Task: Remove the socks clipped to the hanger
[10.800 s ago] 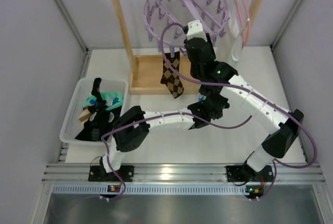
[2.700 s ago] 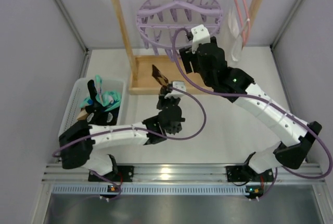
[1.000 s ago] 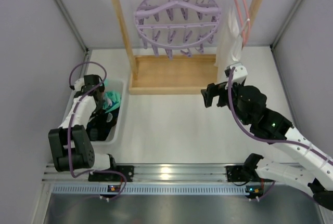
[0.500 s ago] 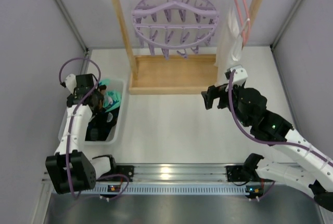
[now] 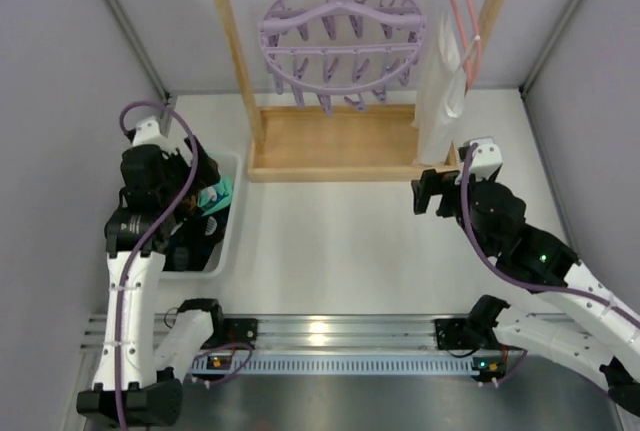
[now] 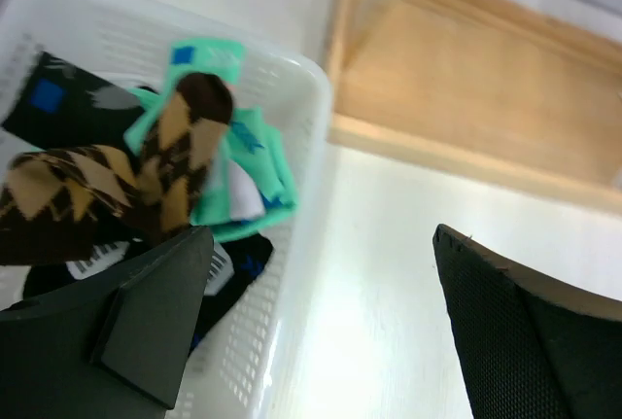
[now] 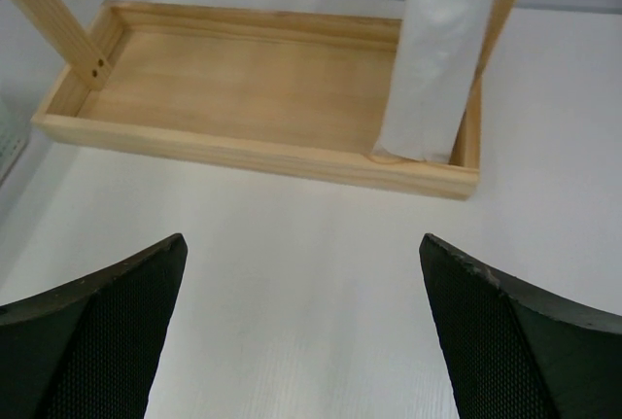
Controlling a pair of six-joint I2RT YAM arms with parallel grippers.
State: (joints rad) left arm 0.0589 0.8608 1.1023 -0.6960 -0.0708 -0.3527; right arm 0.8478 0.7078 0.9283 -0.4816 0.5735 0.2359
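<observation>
The lilac round hanger (image 5: 340, 36) hangs from the wooden rail, and no sock shows on its clip pegs. The socks lie heaped in the white basket (image 5: 228, 223) at the left. On top is a brown argyle sock (image 6: 160, 161), over a mint-green one (image 6: 255, 152) and a black one (image 6: 58, 103). My left gripper (image 5: 203, 168) (image 6: 321, 244) hovers open over the basket's right rim (image 6: 313, 84), holding nothing. My right gripper (image 5: 430, 193) (image 7: 301, 244) stands open and empty over bare table, in front of the wooden tray.
A wooden rack with a tray base (image 5: 330, 141) (image 7: 243, 79) and posts (image 5: 235, 51) stands at the back. A white garment (image 5: 440, 91) (image 7: 432, 59) hangs from a thin pink hanger (image 5: 465, 11) at its right end, reaching down to the tray.
My left gripper has opened and lifted out of the basket, leaving the brown argyle sock on the heap. The right arm has drifted a little to the right.
</observation>
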